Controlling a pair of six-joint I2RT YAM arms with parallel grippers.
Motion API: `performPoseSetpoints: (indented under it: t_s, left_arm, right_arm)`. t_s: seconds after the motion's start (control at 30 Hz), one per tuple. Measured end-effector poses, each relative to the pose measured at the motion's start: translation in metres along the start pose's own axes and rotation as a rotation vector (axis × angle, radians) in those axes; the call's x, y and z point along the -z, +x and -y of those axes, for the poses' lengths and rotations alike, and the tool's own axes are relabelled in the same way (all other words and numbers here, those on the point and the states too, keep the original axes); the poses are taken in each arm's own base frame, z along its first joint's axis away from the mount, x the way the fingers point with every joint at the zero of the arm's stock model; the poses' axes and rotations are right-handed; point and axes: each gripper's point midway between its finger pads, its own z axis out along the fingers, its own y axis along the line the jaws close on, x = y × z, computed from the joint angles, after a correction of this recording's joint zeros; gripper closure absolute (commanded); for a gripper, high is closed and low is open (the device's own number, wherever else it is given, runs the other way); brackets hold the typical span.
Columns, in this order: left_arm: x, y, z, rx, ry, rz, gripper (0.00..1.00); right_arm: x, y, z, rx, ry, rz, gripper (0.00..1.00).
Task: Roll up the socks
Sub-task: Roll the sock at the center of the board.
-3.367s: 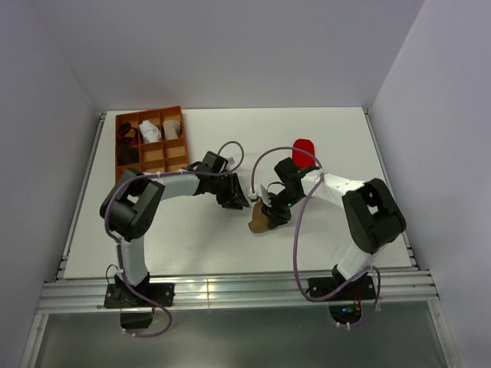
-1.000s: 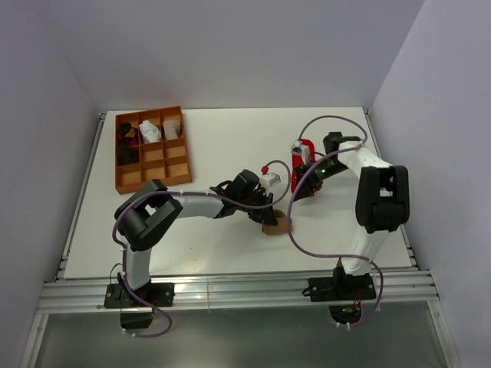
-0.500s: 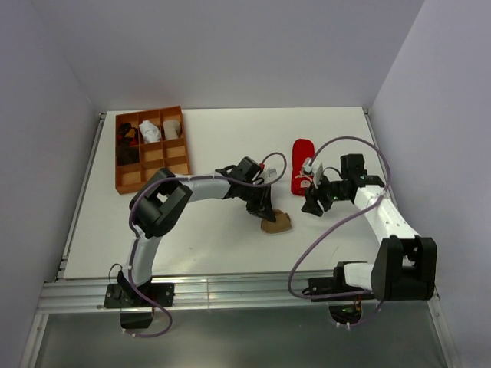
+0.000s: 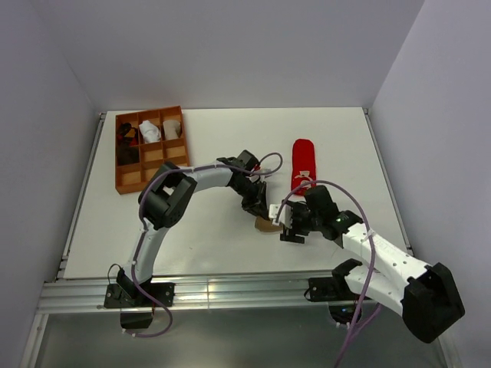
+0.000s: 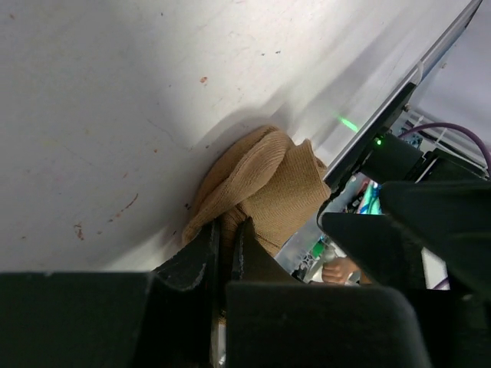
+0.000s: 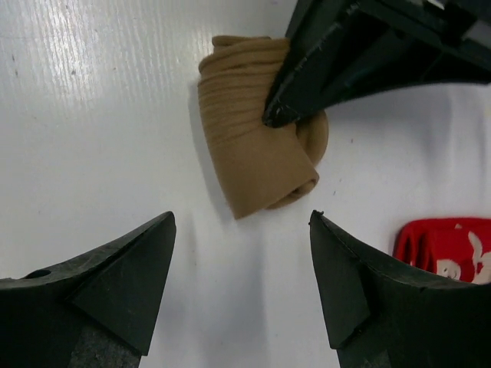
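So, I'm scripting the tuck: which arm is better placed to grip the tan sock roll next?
Right. The right gripper is open and hangs over the tan sock roll, which sits framed between its jaws. The left gripper is shut, tips pressed into the roll.

The tan sock (image 4: 266,225) is hemmed in on 2 sides, with the left gripper (image 5: 225,236) pressing closed fingertips into it from the far side, the right gripper (image 6: 243,217) spread wide at its right and the red sock (image 4: 303,159) beyond, while bare table (image 4: 192,238) lies open on its left and near sides.
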Motion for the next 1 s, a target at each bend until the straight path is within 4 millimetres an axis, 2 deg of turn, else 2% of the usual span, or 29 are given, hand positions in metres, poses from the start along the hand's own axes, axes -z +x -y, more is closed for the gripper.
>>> performPoseSetpoints:
  t_s: [0.27,0.6,0.73,0.93,1.0]
  left_arm:
    - [0.003,0.006,-0.004,0.021,0.009,-0.05,1.0]
    - [0.007,0.011,-0.009,0.046,0.015,-0.084,1.0]
    - [0.008,0.012,-0.011,0.053,0.013,-0.088,1.0]
    - [0.009,0.013,-0.012,0.063,0.013,-0.093,0.99]
    - [0.01,0.013,-0.012,0.063,0.014,-0.094,0.95]
  right_arm:
    - [-0.025,-0.004,-0.015,0.153,-0.014,-0.039,0.23]
    - [-0.047,-0.002,-0.018,0.282,-0.009,-0.1,0.25]
    - [-0.053,-0.003,-0.013,0.307,0.01,-0.109,0.25]
    - [-0.063,-0.007,-0.005,0.329,0.023,-0.131,0.36]
    - [-0.066,-0.008,-0.002,0.329,0.023,-0.142,0.51]
